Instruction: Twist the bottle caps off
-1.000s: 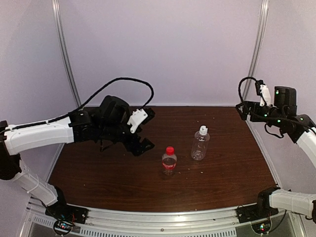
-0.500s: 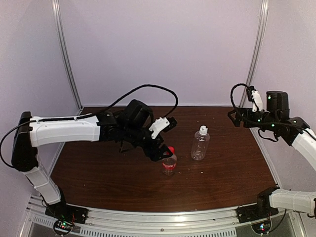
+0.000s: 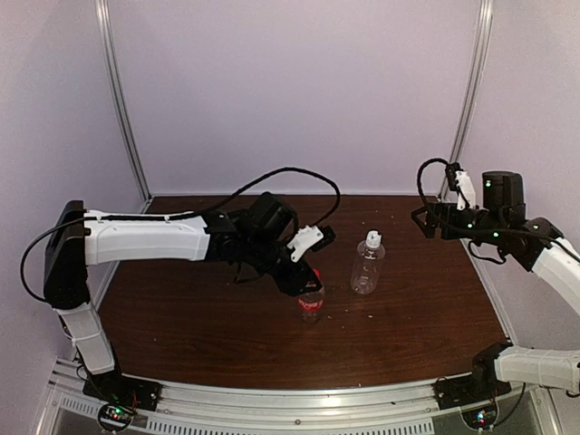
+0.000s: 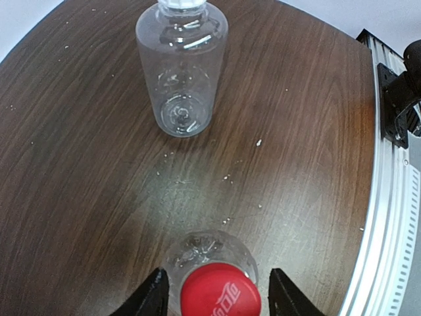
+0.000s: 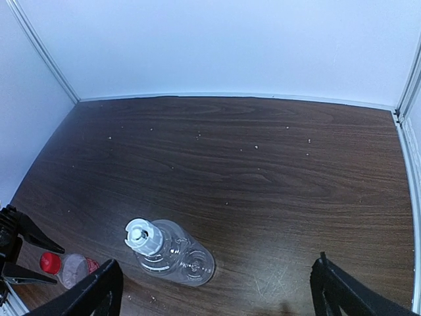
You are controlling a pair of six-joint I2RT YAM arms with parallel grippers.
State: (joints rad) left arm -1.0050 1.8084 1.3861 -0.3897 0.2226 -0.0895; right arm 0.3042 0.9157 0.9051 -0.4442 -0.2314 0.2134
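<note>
The small slim bottle (image 3: pixel 310 302) with a red label stands upright mid-table, its red cap (image 4: pixel 220 296) on. My left gripper (image 4: pixel 217 275) hangs over it, one jaw on each side of the cap with a thin gap at both, so it is open. The wider unlabelled bottle (image 3: pixel 365 270) stands upright to the right with its white cap (image 3: pixel 372 240) on. My right gripper (image 3: pixel 420 220) hovers high at the right, wide open and empty, looking down on the white cap (image 5: pixel 143 237) and the wider bottle (image 5: pixel 181 258).
The dark wooden table (image 3: pixel 199 317) is dotted with pale crumbs. A metal rail (image 3: pixel 299 399) runs along its near edge, with the arm bases on it. Pale walls and upright metal posts (image 3: pixel 122 100) close in the back and sides.
My left arm has reached rightward from the table's left to the small bottle, and its jaws have narrowed around the red cap. The right gripper has drifted slightly left.
</note>
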